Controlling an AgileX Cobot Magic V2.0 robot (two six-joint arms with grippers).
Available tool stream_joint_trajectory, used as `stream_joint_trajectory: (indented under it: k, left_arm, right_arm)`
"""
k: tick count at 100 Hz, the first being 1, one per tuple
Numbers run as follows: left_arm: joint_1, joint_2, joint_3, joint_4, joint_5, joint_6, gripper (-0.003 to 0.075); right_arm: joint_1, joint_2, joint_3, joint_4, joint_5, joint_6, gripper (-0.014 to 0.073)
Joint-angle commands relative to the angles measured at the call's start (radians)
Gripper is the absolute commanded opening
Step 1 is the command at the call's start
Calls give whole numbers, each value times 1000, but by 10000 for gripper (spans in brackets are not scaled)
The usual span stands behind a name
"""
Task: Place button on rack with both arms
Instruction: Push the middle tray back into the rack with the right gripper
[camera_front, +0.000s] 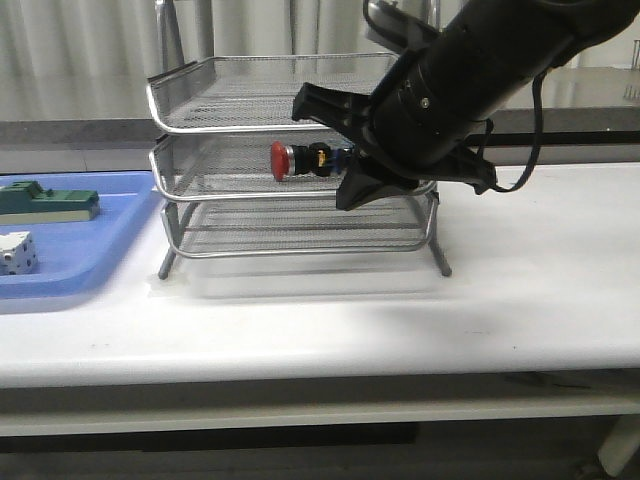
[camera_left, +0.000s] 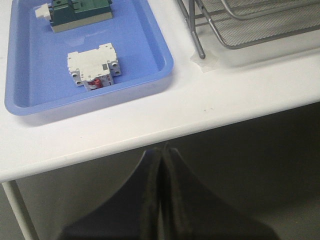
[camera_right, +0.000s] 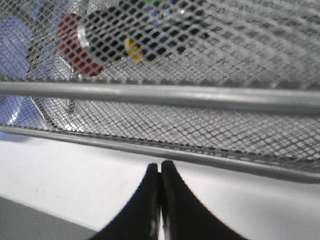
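Right hand (camera_right: 160, 172) closed outside rack (camera_front: 200, 175); button (camera_front: 300, 159) inside mid tier, apart.

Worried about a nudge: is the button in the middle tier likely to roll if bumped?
Probably. The button lies on its side with its round red head and collar on the rack's mesh. The raised rim should stop it, and the mesh probably adds grip.

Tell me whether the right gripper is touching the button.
Apart. In the right wrist view the right gripper is shut on nothing outside the rack, whose mesh separates it from the button.
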Motion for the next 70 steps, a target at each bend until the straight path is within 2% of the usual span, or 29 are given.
stream_joint_trajectory:
  k: [1, 26, 48, 70]
  left_arm:
    - [2, 1, -24, -22, -65, -13, -21]
    - [2, 1, -24, -22, -65, -13, -21]
    - [2, 1, -24, -22, -65, -13, -21]
    - [2, 1, -24, -22, -65, -13, -21]
  right_arm:
    - [-4, -60, -32, 5, -6, -12, -69]
    - [-4, -118, -30, -2, 74, -12, -69]
    - [-10, -184, -30, -99, 153, -12, -69]
    - [-89, -292, -6, -183, 209, -12, -69]
